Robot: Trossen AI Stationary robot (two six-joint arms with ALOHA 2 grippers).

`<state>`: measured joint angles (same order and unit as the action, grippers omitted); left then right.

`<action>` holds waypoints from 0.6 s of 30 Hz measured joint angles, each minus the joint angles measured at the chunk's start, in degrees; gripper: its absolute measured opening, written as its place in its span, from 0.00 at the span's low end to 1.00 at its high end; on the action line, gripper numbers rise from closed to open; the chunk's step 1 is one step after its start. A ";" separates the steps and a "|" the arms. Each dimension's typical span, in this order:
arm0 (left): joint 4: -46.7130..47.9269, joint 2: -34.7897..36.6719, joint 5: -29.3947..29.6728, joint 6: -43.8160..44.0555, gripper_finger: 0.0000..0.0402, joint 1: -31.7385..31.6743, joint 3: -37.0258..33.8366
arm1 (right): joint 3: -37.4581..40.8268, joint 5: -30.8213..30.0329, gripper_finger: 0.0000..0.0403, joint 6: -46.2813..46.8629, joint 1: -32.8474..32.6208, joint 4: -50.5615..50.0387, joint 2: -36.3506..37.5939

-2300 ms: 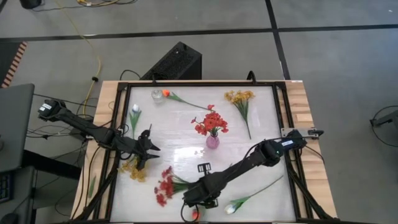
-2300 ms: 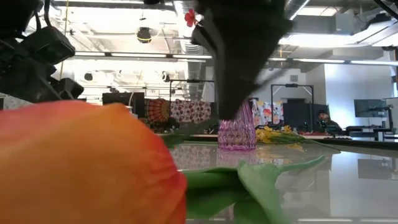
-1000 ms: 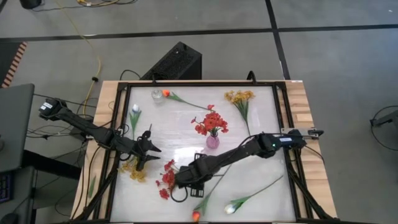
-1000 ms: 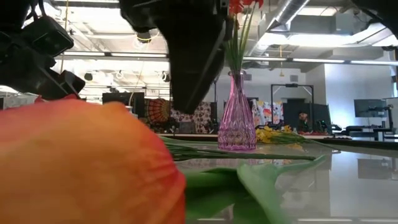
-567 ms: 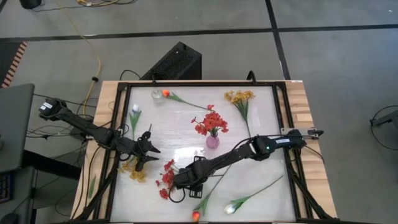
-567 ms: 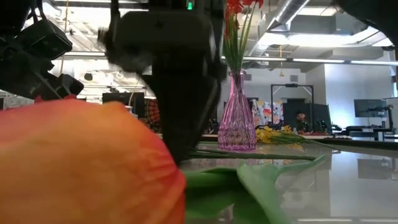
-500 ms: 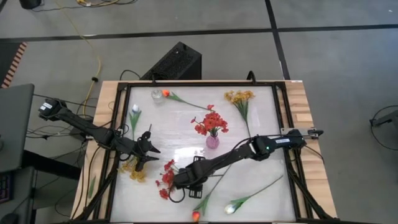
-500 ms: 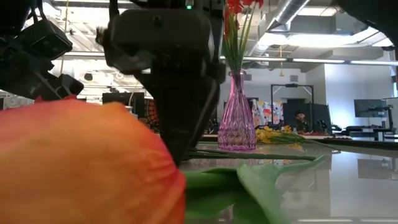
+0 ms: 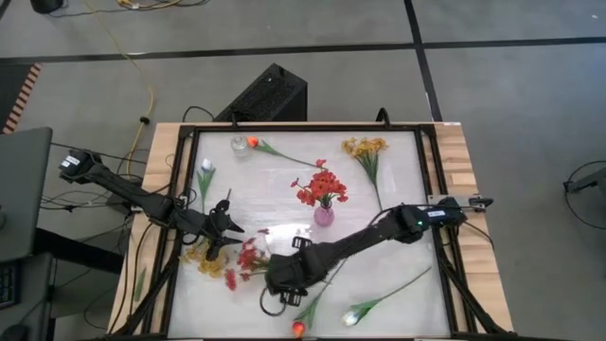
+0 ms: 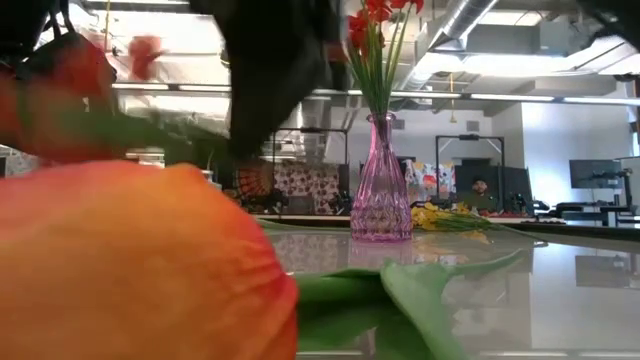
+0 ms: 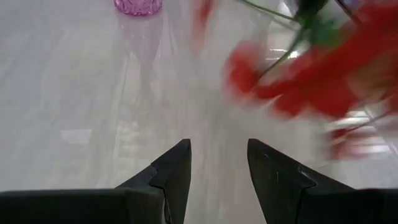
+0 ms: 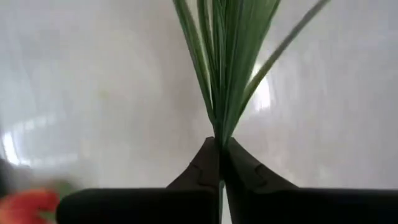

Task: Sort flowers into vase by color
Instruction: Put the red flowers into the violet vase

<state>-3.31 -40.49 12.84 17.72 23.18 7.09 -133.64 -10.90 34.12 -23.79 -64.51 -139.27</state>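
Note:
My right gripper (image 9: 281, 277) is shut on a red clustered spray (image 9: 240, 261) near the table's front left. The spray's blossoms show blurred in the low view (image 10: 92, 62) and in the left wrist view (image 11: 311, 68). My left gripper (image 9: 227, 232) is open and empty just left of the spray, above a yellow spray (image 9: 204, 261) that lies on the table. A pink glass vase (image 9: 324, 216) at mid-table holds red flowers (image 9: 322, 185). My right gripper pinches the red spray's bundle of thin green stalks (image 12: 219, 134) between its two fingertips (image 12: 208, 158). The stalks run on from the fingertips along the fingers' line. The spray is lifted clear of the table, its blossoms out toward the table's left.
Flowers lying on the table: an orange tulip (image 9: 254, 142) and a yellow spray (image 9: 365, 150) at the far side, a white tulip (image 9: 205, 169) at the left, a white tulip (image 9: 352, 317) and an orange tulip (image 9: 298, 328) at the near edge. A black frame (image 9: 431, 189) rims the table.
My right gripper has come down at the red spray's stalks, taken hold and risen. The spray is lifted clear of the table and its blossoms have swung up and toward the table's left, close to my left gripper.

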 joint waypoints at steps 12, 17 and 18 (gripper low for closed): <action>0.26 0.01 0.19 0.02 0.36 -0.01 0.00 | -0.09 -49.83 0.07 14.45 -19.87 -16.05 16.56; -0.19 0.00 1.57 -0.04 0.36 -0.04 0.00 | 4.62 -56.06 0.07 30.18 -25.79 -24.36 23.31; -0.48 0.02 1.57 -0.04 0.36 -0.02 0.00 | 6.87 -55.72 0.07 32.29 -26.65 -25.20 25.18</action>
<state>-3.79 -40.47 14.41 17.67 23.16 7.09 -126.77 -66.62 66.42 -50.44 -89.71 -114.09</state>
